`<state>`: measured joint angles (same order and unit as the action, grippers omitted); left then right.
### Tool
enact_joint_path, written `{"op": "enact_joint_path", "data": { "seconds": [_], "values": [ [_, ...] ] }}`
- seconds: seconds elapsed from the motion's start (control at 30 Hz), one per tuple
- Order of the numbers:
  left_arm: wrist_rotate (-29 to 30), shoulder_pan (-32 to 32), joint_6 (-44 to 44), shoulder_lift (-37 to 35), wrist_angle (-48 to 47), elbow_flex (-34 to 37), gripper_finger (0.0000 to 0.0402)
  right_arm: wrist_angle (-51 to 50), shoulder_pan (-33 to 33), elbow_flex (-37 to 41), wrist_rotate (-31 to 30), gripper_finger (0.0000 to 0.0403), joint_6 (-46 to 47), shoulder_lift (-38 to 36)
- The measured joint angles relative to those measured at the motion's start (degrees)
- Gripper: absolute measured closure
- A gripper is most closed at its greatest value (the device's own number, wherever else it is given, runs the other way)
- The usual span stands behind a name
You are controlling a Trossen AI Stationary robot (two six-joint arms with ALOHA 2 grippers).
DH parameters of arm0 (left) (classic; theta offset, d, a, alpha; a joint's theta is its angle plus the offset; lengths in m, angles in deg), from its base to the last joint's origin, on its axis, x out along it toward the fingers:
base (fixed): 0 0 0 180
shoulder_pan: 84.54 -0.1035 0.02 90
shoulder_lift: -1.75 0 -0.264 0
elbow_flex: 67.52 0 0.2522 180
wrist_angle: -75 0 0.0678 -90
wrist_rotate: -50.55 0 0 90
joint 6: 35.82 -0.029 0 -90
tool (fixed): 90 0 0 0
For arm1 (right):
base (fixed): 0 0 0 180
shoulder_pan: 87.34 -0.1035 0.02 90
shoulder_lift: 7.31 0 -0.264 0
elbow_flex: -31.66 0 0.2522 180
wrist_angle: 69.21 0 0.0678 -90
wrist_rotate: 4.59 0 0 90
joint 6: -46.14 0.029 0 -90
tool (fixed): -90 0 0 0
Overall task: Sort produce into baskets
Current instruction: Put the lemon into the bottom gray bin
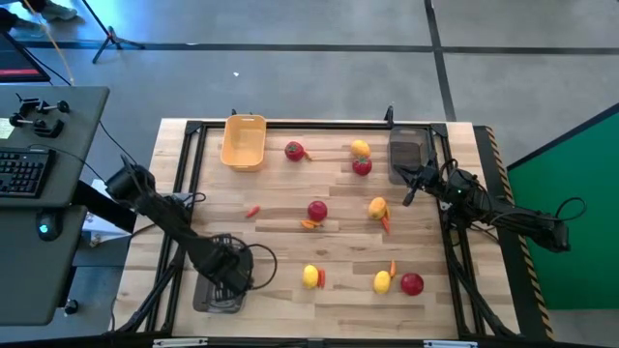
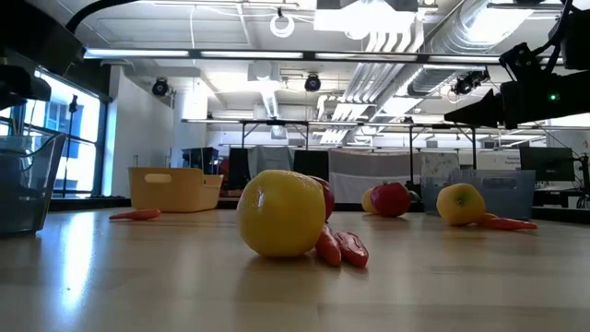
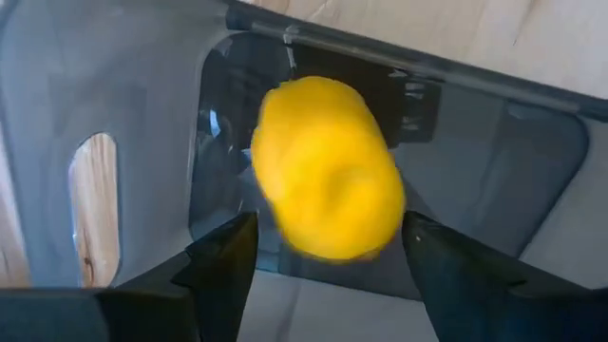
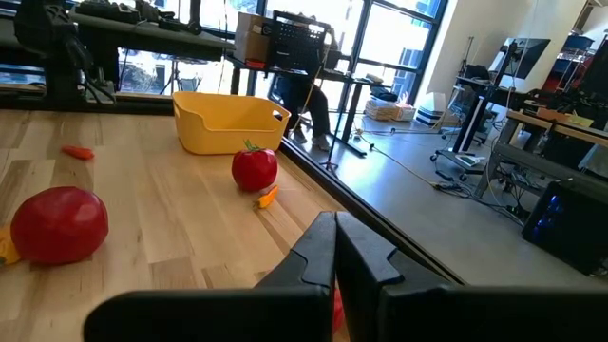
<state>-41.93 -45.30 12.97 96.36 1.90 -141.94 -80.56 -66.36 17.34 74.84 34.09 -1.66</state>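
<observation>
My left gripper point(image 1: 228, 275) points down over a dark grey see-through tray point(image 1: 217, 290) at the table's near left. In the left wrist view its fingers point(image 3: 226, 249) stand open on either side of a blurred yellow lemon point(image 3: 328, 166), which is over the tray's floor point(image 3: 494, 161); a gap shows on each side. My right gripper point(image 1: 407, 198) waits shut and level near the far right, beside a second grey tray point(image 1: 408, 153). A yellow-orange basket point(image 1: 243, 141) stands at the far left. Lemons, red fruits and carrot pieces lie loose on the wood.
Loose produce on the table: red fruits point(image 1: 294, 150) point(image 1: 317, 210) point(image 1: 412, 283), lemons point(image 1: 360, 148) point(image 1: 377, 206) point(image 1: 310, 275), and carrot pieces point(image 1: 252, 211). A black frame point(image 1: 319, 125) runs round the table. A desk with a keyboard point(image 1: 24, 172) stands off to the left.
</observation>
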Motion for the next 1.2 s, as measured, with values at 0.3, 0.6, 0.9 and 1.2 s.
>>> {"op": "enact_joint_path", "data": {
  "seconds": [0.3,0.6,0.9,1.2],
  "values": [
    [-3.0,0.8,-6.1,-0.7,-10.0,-6.3,0.0163,0.0,0.0,0.0,-0.1,0.0402,0.0,0.0],
    [2.0,-2.9,-13.4,-9.3,1.6,-5.7,0.0287,3.1,0.0,0.0,3.1,0.0402,15.3,0.0],
    [3.7,-14.2,-30.4,-13.2,20.7,-0.7,0.0398,7.2,0.0,0.0,3.7,0.0402,21.4,0.0],
    [-5.9,-26.2,-52.9,-11.2,31.2,3.4,0.0401,7.7,0.0,-1.0,0.6,0.0394,18.5,0.3]
  ]
}}
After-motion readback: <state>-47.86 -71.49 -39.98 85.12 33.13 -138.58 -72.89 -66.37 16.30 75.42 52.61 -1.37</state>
